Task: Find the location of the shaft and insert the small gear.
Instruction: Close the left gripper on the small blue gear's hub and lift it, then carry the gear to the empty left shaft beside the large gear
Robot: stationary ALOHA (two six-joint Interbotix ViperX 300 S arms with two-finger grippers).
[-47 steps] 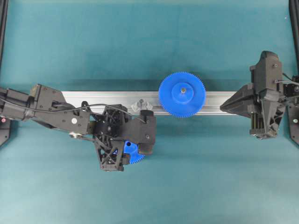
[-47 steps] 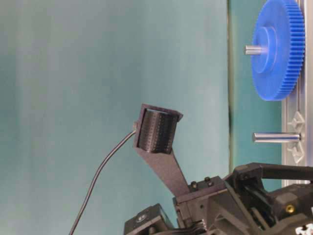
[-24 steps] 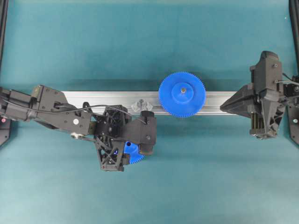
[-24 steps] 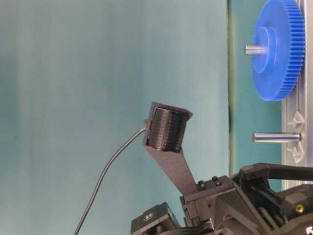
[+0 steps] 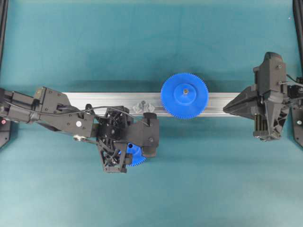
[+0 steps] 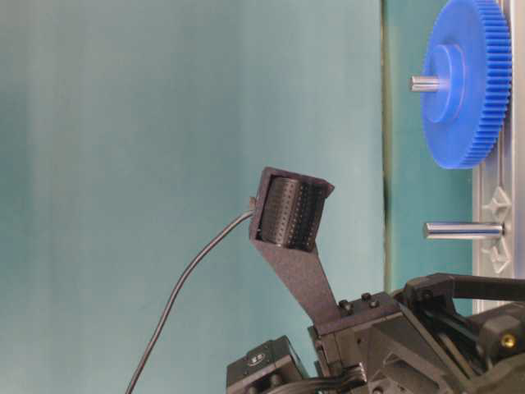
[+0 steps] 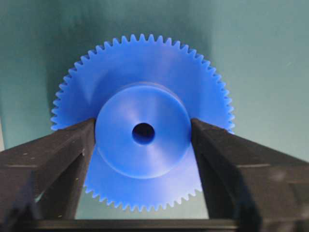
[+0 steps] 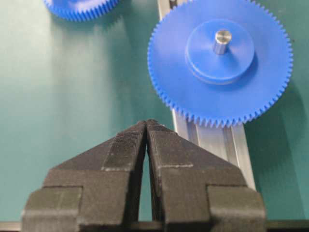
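Left gripper (image 7: 143, 133) with matte black fingers (image 7: 48, 159) pressed against both sides of the smooth round hub of the small gear (image 7: 142, 159), blue plastic, fine teeth all around, dark centre hole. Lies flat on the teal mat (image 5: 199, 179), just below the ribbed aluminium rail (image 5: 94, 99). Near it on the rail, the shaft (image 6: 461, 231), short polished pin, bare. Further along, larger blue gear (image 5: 184, 95) on its own pin. Right gripper (image 8: 146, 126) pressed together, ridged pads touching, holding nothing.
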